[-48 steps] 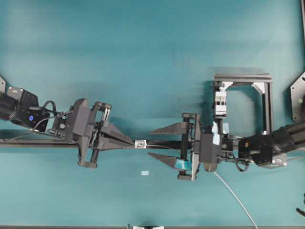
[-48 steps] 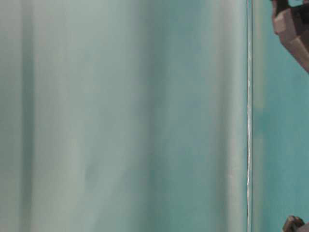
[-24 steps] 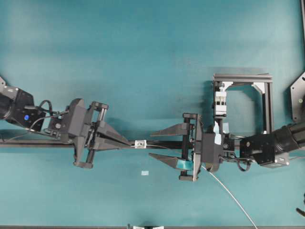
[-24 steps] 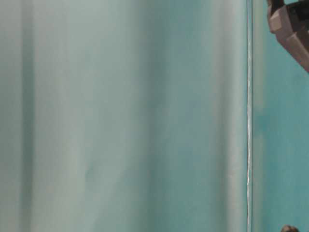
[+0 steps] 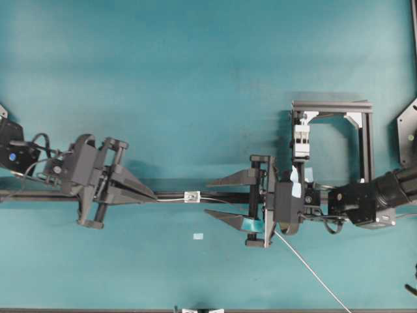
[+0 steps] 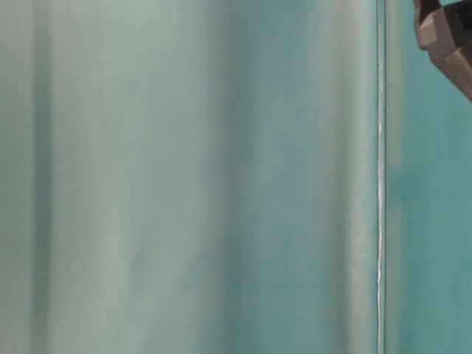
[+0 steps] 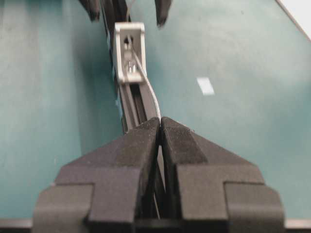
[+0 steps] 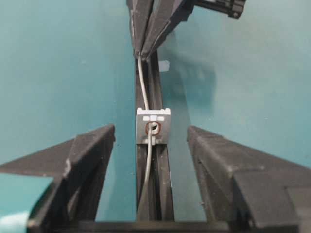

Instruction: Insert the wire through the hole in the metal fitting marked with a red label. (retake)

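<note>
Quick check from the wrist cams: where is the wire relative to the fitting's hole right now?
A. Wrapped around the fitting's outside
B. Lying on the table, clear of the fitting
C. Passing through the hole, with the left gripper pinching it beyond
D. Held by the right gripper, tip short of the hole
C: the wire runs through the hole in the metal fitting and on to the left gripper, shut on it, while the right gripper stands open on either side.

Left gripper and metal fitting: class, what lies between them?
A stretch of wire runs along the black rail from the shut left gripper to the metal fitting, seen in the left wrist view.
</note>
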### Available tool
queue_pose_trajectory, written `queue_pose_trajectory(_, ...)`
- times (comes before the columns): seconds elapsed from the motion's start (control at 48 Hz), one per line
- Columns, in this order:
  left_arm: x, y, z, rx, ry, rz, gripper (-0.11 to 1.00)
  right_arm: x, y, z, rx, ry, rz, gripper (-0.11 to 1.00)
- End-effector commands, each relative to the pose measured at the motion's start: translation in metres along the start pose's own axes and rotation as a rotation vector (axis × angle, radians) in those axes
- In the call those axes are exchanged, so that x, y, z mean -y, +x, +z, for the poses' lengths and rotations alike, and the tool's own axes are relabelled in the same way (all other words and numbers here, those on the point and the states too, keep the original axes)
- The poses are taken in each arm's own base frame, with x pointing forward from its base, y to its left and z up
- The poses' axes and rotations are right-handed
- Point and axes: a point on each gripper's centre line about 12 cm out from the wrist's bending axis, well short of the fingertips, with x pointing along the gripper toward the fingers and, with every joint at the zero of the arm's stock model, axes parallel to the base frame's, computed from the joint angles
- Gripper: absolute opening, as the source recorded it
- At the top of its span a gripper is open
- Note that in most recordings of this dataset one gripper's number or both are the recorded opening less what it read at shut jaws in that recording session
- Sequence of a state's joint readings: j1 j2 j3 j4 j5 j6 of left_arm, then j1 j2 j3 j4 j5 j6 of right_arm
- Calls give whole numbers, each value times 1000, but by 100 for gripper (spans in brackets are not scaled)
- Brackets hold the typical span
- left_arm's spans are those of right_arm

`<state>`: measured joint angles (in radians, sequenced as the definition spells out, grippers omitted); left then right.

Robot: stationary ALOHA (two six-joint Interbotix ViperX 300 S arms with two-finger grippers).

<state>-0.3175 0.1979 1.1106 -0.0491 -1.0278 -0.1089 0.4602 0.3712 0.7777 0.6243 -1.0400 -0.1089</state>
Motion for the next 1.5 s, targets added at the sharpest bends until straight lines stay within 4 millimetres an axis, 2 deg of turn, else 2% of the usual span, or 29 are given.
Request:
queue_pose_trajectory(0.0,4,-8,8,27,6,-15,-10,-5,-1,15,38,19,14,68)
queue_pose_trajectory(0.895,5,-92,7,-26,6,-33,-10,-5,-1,15,36,20,13,68)
queue_pose_trajectory(1.478,7,-83,15,-51,-8,-31,-10,-5,-1,15,36,17,13,68)
